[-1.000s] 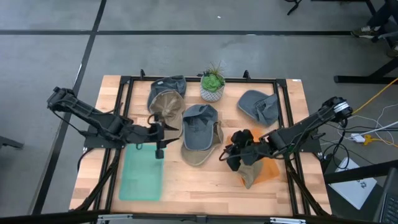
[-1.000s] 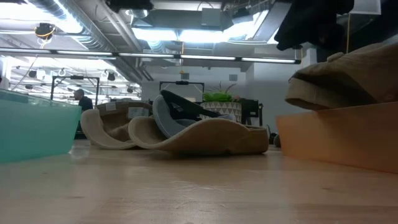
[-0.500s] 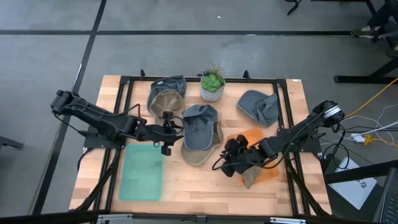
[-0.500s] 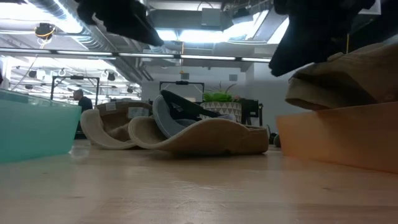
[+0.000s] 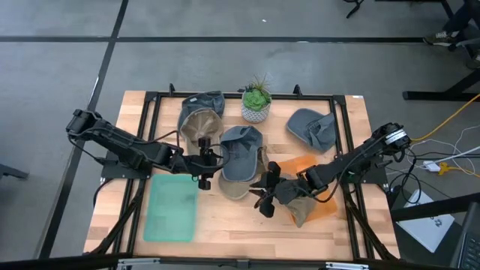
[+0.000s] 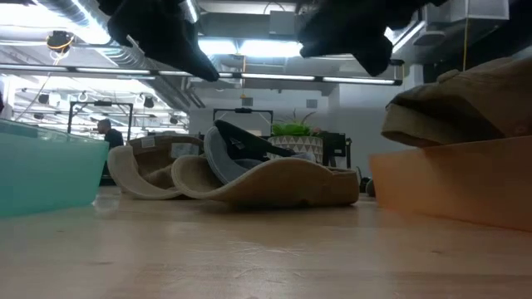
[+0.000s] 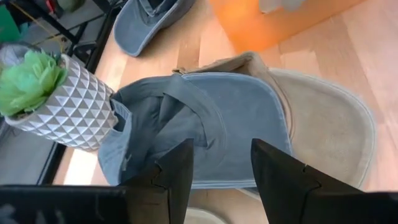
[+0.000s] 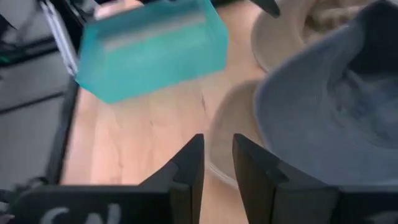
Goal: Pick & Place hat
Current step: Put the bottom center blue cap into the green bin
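Both arms have closed in on the centre-frame blue-and-tan hat [image 5: 241, 154], left gripper [image 5: 212, 159] and right gripper [image 5: 262, 196] each parted and empty, so a grasp looks imminent.

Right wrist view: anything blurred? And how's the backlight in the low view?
Right wrist view: teal bin and grey hat smeared, soft edges. Low view: bright ceiling lights behind, both arms mere dark silhouettes at top; centre hat stays sharp.
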Action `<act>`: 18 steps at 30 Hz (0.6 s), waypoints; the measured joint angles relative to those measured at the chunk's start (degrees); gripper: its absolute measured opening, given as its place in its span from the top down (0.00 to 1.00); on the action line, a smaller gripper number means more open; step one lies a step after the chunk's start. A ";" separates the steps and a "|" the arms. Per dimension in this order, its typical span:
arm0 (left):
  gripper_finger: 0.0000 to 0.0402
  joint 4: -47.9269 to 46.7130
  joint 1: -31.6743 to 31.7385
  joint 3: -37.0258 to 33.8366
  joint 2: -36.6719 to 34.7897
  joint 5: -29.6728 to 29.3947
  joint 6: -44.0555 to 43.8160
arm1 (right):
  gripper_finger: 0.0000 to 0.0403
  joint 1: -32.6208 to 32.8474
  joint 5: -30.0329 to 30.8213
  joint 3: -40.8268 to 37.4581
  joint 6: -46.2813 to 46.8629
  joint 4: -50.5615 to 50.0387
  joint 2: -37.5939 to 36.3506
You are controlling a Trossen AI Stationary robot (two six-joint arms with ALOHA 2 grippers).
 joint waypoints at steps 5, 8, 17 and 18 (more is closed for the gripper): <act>0.62 -0.11 0.00 0.00 -0.35 -1.95 -0.01 | 0.66 -3.36 -3.92 0.00 3.20 2.29 0.11; 0.62 -0.12 0.00 0.00 -0.41 -5.41 1.37 | 0.57 -6.52 -3.44 0.00 5.99 2.10 0.13; 0.62 -0.45 0.20 0.00 -0.41 -16.16 3.60 | 0.49 -15.37 -2.00 0.00 19.28 -5.50 0.16; 0.62 -0.78 0.20 0.00 -0.41 -17.16 3.57 | 0.49 -15.97 -2.01 0.00 20.56 -6.88 0.17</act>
